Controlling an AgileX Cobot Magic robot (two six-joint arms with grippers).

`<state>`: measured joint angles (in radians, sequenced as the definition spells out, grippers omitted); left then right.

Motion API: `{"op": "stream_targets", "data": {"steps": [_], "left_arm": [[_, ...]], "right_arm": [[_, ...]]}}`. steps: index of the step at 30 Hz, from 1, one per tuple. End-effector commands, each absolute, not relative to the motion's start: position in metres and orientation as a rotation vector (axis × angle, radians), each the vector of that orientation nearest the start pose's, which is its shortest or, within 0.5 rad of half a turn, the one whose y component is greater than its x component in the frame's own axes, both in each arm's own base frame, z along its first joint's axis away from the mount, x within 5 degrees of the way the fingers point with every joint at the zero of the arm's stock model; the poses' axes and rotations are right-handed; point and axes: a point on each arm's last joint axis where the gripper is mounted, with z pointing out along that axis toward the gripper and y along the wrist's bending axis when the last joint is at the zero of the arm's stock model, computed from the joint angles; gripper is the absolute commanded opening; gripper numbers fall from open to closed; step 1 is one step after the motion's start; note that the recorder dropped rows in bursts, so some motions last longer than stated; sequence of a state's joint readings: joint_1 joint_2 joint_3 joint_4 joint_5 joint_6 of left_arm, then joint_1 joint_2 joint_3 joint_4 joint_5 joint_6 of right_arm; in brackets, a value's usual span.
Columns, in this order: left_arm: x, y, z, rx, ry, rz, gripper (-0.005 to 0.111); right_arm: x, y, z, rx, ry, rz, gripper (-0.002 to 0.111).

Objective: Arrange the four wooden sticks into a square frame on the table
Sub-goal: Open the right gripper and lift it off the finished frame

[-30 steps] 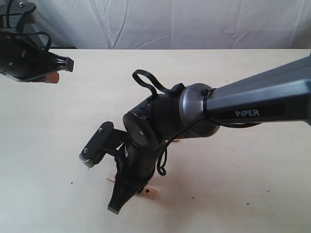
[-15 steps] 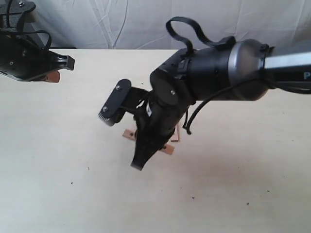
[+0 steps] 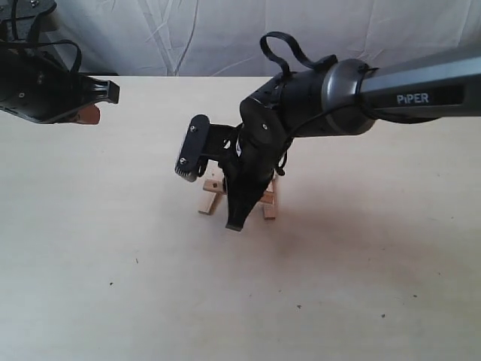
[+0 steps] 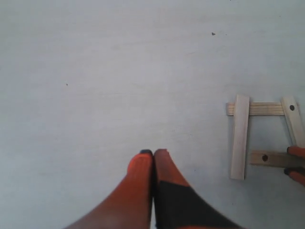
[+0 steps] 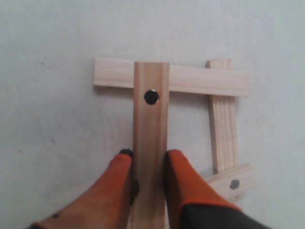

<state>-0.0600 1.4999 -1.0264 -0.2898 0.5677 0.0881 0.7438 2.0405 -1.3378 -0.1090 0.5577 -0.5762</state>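
Observation:
In the right wrist view my right gripper (image 5: pixel 148 155) is shut on a wooden stick with a dark hole (image 5: pixel 151 119). The stick's far end is above a plain stick (image 5: pixel 200 80) that runs crosswise. A second plain stick (image 5: pixel 223 119) runs beside the held one, its near end under another holed stick (image 5: pixel 234 181). The other three sticks form three sides of a rough square frame on the table (image 3: pixel 113 263). The exterior view shows the right gripper (image 3: pixel 234 219) low over the sticks (image 3: pixel 213 194) at mid-table. My left gripper (image 4: pixel 153 153) is shut and empty, far from the frame (image 4: pixel 239 138).
The right arm's dark wrist and its camera (image 3: pixel 193 156) hang over the sticks and hide most of them in the exterior view. A white cloth backdrop (image 3: pixel 225 37) stands behind the table's far edge. My left arm (image 3: pixel 45 94) hovers at the far left corner.
My right gripper has moved from near the table's front edge back to mid-table, carrying the holed stick, and now holds it just above the other sticks. The left arm has hardly moved.

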Motion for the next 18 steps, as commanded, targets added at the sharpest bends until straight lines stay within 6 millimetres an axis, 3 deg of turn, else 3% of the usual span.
{"op": "stream_targets", "data": {"steps": [1, 18], "left_arm": [[0.3113, -0.0341, 0.2646, -0.057, 2.488, -0.293, 0.0], [0.3114, -0.0344, 0.2648, -0.063, 2.486, -0.299, 0.0]], "right_arm": [[0.3127, 0.2792, 0.1375, -1.795, 2.103, -0.058, -0.001], [0.3127, 0.281, 0.1314, -1.755, 2.142, -0.028, -0.001]]}}
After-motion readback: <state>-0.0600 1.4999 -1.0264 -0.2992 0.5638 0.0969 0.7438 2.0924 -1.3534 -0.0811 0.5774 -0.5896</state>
